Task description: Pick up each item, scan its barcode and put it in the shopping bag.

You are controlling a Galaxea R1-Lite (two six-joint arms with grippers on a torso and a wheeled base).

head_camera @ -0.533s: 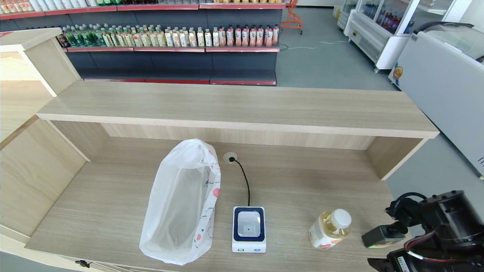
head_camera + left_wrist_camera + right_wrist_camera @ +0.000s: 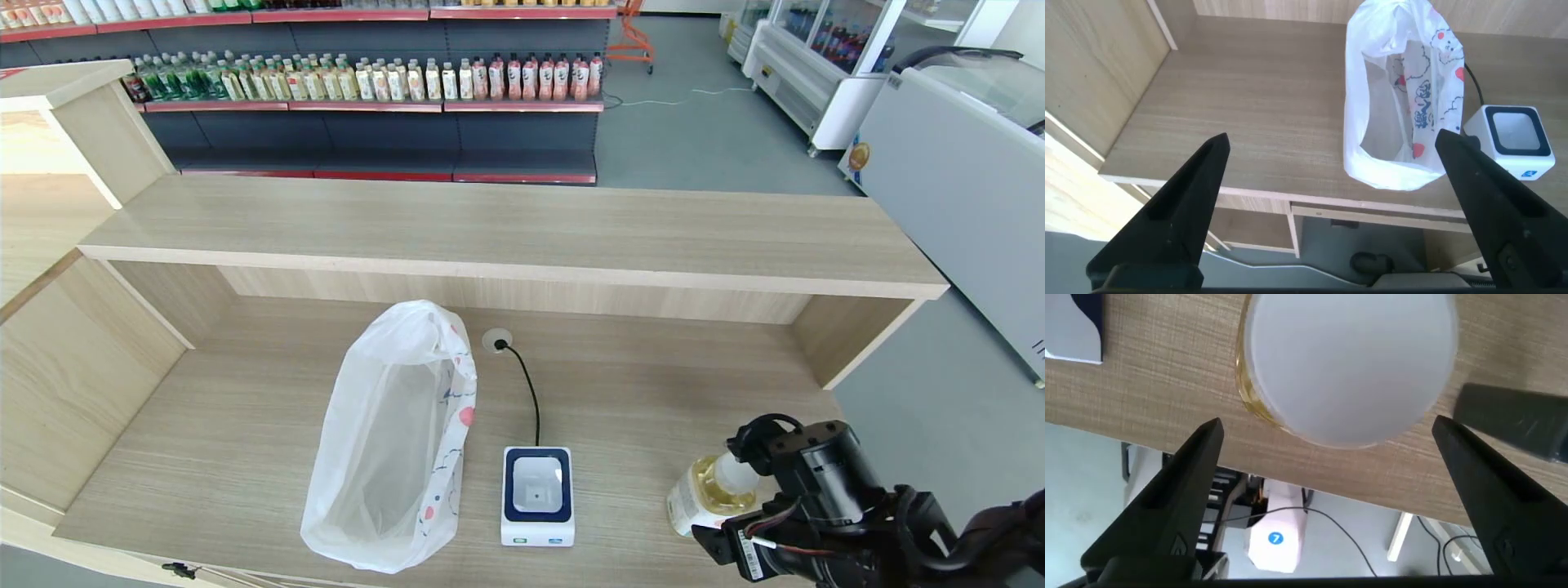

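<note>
Black R arm (image 2: pixel 824 478) w/ looped black cable (image 2: pixel 744 430), red/white wires (image 2: pixel 766 539), white label (image 2: pixel 745 550); matte black wedge jaws.

My pale wood desk (image 2: pixel 653 384) carries a white-capped bottle (image 2: pixel 700 496), upright directly under my right fingers (image 2: pixel 1180 506). A dark flat item (image 2: pixel 1519 416) lies just beside the bottle. Over toward my left fingers (image 2: pixel 1184 212) sits the scanner (image 2: pixel 536 494), with its black cable (image 2: pixel 529 392) running across the desk. Just past the scanner stands the open white shopping bag (image 2: pixel 392 441).
</note>
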